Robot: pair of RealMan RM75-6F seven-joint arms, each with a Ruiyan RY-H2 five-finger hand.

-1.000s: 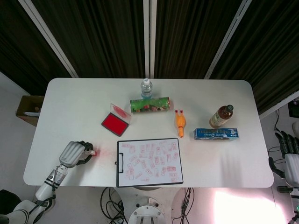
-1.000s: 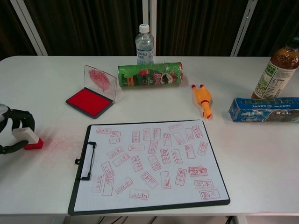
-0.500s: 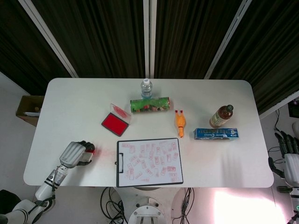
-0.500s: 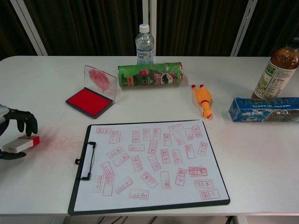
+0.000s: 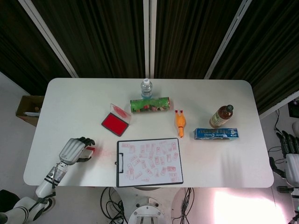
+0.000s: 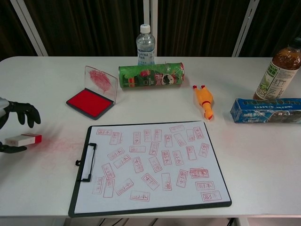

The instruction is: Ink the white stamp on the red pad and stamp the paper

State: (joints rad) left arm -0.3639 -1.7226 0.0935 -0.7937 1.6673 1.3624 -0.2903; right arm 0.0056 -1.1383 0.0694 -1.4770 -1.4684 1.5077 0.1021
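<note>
The white stamp (image 6: 23, 139) with its red face lies on its side on the table near the left edge, also seen as the stamp (image 5: 89, 150) in the head view. My left hand (image 6: 14, 123) arches over it, fingers (image 6: 26, 113) lifted clear above it and the thumb just below it. The red ink pad (image 6: 89, 102) sits with its lid up behind the clipboard. The paper (image 6: 150, 165) on the black clipboard is covered with several red stamp marks. My right hand (image 5: 290, 161) hangs off the table's right side, fingers spread and holding nothing.
Behind the paper lie a green can (image 6: 151, 75) on its side, a water bottle (image 6: 145, 44) and a rubber chicken (image 6: 204, 100). A tea bottle (image 6: 281, 68) and a blue box (image 6: 265, 110) stand at the right. Red ink smears the table (image 6: 61, 143) beside the stamp.
My left hand tipped the stamp from upright onto its side, then lifted its fingers off it. The right hand has not moved.
</note>
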